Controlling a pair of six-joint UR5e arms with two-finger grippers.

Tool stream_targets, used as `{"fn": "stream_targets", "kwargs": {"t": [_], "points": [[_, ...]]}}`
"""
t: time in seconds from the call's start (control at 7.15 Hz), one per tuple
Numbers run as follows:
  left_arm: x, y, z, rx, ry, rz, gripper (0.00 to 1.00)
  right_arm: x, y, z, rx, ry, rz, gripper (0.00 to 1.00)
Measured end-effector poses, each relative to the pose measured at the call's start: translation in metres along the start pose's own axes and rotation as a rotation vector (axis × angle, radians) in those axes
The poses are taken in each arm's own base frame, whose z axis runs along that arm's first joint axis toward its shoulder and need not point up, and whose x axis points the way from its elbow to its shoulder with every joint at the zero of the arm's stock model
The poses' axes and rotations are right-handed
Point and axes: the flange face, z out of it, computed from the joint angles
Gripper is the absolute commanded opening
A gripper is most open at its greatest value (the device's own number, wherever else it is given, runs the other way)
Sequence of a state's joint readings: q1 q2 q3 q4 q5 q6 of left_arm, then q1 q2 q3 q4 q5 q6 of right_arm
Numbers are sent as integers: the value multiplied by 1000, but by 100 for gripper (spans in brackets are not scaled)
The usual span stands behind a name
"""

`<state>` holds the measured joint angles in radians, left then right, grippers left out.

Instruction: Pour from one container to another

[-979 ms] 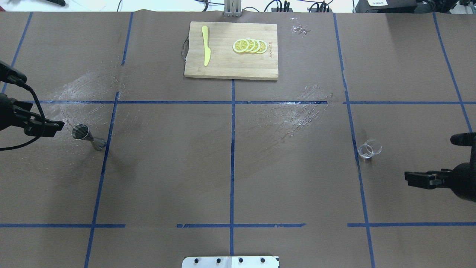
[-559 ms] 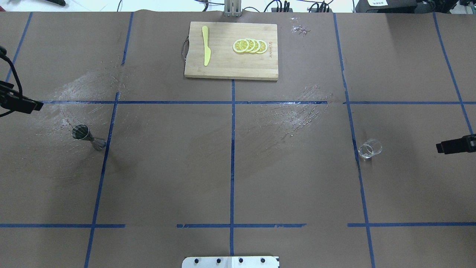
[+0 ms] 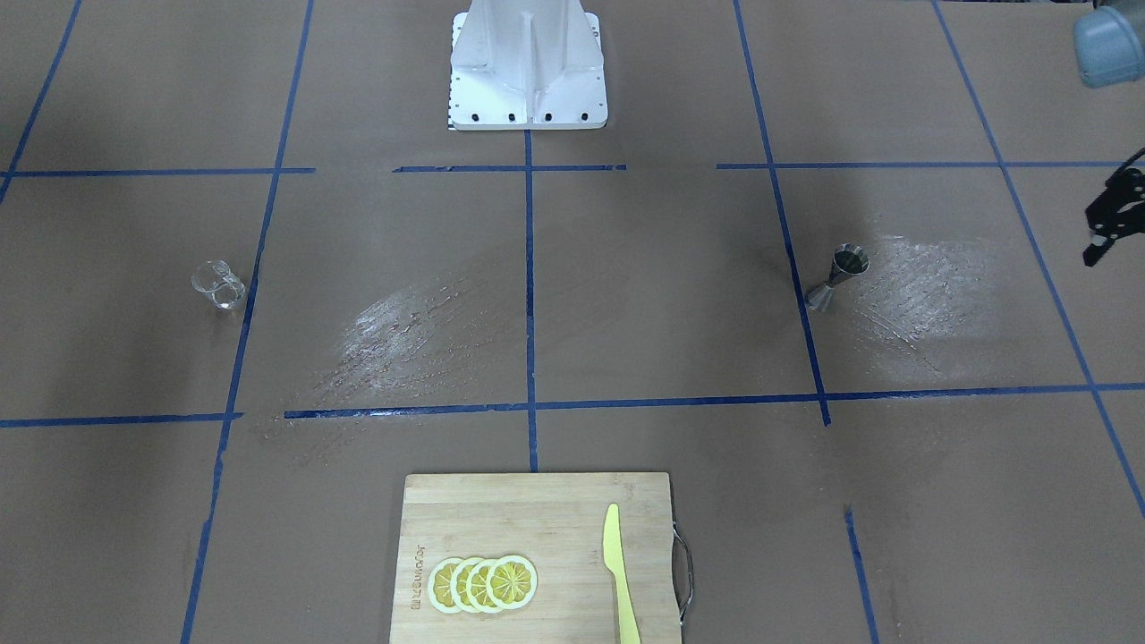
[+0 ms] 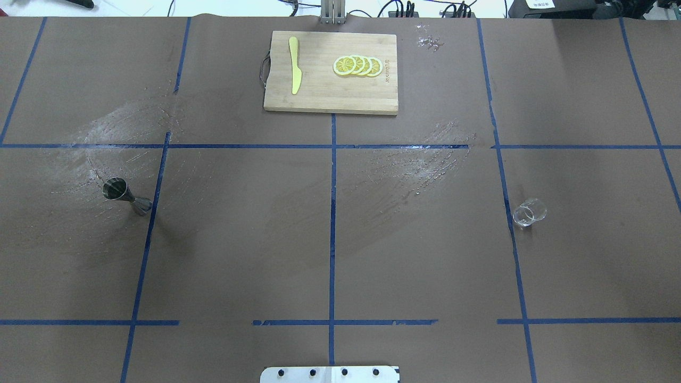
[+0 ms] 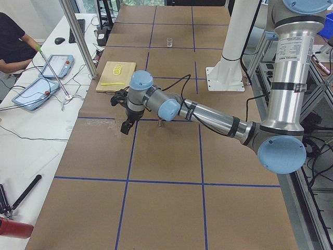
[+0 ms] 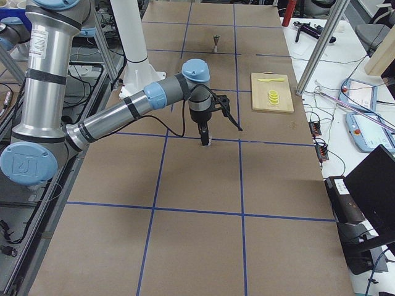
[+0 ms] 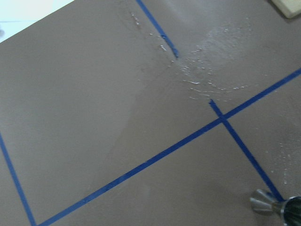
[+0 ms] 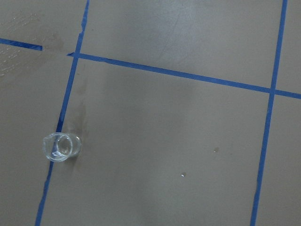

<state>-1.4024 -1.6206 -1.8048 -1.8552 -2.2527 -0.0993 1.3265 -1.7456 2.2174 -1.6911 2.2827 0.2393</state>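
Starting with the front-facing view, what is seen?

— The steel jigger [image 3: 836,277] is stood upright on the bench [image 3: 644,286], beside a blue tape line and at the edge of a wet smear [image 3: 930,291]. The small glass [image 3: 218,284] is stood well apart, toward the other end. Only part of the left tool [image 3: 1112,219] is shown, so its opening cannot be told.

And overhead?

— No tool is shown. Both vessels are stood free, so nothing of the task's is held.

The side views?

— The left tool is hung above the bench near the jigger, and the right tool [image 6: 216,117] above its own end. How far either is open cannot be told there.

The wrist views?

— The jigger [image 7: 273,207] is cut off at a corner, and the glass [image 8: 61,147] is set low and off-centre.

What could go wrong?

— It is judged that the narrow-waisted jigger could be toppled by an off-line approach, or slid on the wet paper. Slick steel could be let slip. Liquid could be spilt over the long carry, and the small mouth of the glass could be missed.
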Motion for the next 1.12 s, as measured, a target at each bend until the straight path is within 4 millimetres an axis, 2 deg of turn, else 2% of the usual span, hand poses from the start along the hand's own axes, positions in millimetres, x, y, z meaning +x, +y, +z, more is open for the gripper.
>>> {"fn": "stream_targets", "kwargs": {"t": [0.14, 0.28, 0.42, 0.7, 0.84, 0.98, 1.12], "points": [[-21, 5, -2, 22, -3, -22, 100, 24, -7, 4, -5, -10, -4, 100], [-29, 8, -6, 41, 5, -28, 100, 37, -11, 7, -5, -2, -4, 100], [-39, 23, -4, 34, 7, -45, 100, 48, -13, 13, -15, 15, 6, 100], [-66, 68, 19, -33, -1, -110, 100, 67, -14, 31, -50, 28, 39, 100], [-84, 83, 35, -73, -6, -151, 100, 75, -14, 39, -65, 31, 56, 100], [-97, 94, 49, -120, -9, -193, 100, 84, -13, 44, -75, 35, 76, 100], [-103, 93, 56, -175, -13, -238, 100, 94, -12, 46, -79, 37, 98, 100]]}}
